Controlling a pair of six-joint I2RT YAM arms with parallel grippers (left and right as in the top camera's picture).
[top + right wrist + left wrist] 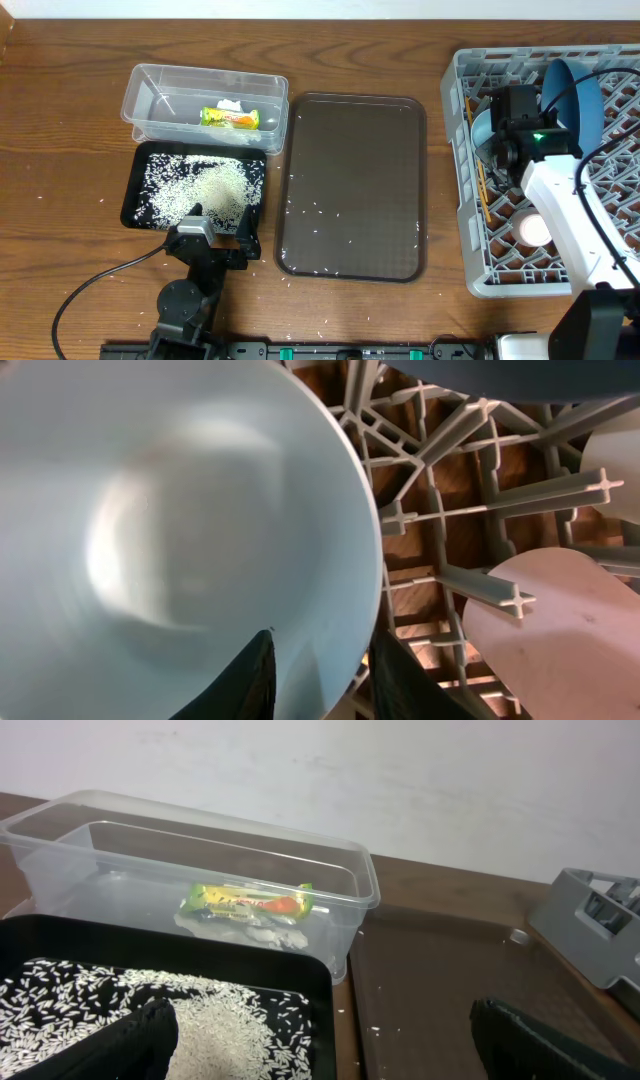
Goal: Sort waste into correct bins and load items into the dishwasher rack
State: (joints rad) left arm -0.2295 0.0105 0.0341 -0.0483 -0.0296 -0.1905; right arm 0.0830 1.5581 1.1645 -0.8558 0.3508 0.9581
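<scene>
The grey dishwasher rack (462, 240) holds an upright blue plate (572, 92), a light blue bowl (482, 128), a pink cup (533, 228) and chopsticks (478, 190). My right gripper (497, 140) is down inside it. In the right wrist view its jaws (325, 675) straddle the bowl's (180, 520) rim, one finger inside and one outside, with a gap showing. The clear tub (150, 100) contains the wrapper (228, 118) and the tissue (232, 104). Rice (200, 190) lies in the black tray (133, 195). My left gripper (220, 228) hovers wide open and empty at that tray's near edge.
A large brown serving tray (350, 180) lies between the bins and the rack, with stray rice grains on it. More grains are scattered on the wood near the table's front edge. The left arm's cable trails along the front left.
</scene>
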